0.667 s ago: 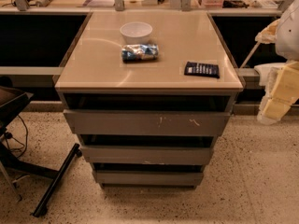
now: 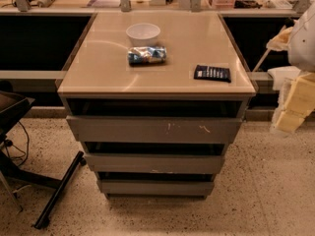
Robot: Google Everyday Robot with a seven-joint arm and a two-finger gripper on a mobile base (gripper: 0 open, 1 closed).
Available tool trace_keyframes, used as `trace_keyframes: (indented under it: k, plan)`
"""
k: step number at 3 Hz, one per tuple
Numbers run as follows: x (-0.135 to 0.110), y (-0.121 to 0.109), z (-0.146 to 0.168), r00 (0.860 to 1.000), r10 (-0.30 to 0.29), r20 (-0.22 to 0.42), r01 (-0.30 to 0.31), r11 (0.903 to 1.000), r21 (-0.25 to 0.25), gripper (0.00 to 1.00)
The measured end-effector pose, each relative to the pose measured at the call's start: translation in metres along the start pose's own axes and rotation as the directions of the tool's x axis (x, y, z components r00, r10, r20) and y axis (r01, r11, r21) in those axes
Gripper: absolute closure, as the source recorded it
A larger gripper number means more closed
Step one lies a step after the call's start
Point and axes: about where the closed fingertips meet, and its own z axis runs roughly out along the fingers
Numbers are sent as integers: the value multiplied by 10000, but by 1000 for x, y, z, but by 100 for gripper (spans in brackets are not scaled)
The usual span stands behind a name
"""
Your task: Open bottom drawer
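Grey 3-drawer cabinet (image 2: 156,132), centre. Bottom drawer (image 2: 155,187) sits lowest, just above the floor (image 2: 266,200), and looks not yet pulled out. Gripper (image 2: 294,107) hangs at right edge, well apart from it; it's spread open. Approach & pull both remain.

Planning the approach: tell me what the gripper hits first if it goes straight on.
The gripper, at the right edge, seems to point down-left; it would likely meet the floor beside the cabinet first, not the bottom drawer. Depth is unclear.
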Motion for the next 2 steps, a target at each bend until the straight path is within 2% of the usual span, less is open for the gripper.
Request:
trace_keyframes:
  k: [1, 2]
  plan:
    - [1, 28, 33, 9956, -539, 767, 556, 9982, -207, 0]
    - [46, 67, 110, 9808, -38, 1952, 215, 9958, -886, 0]
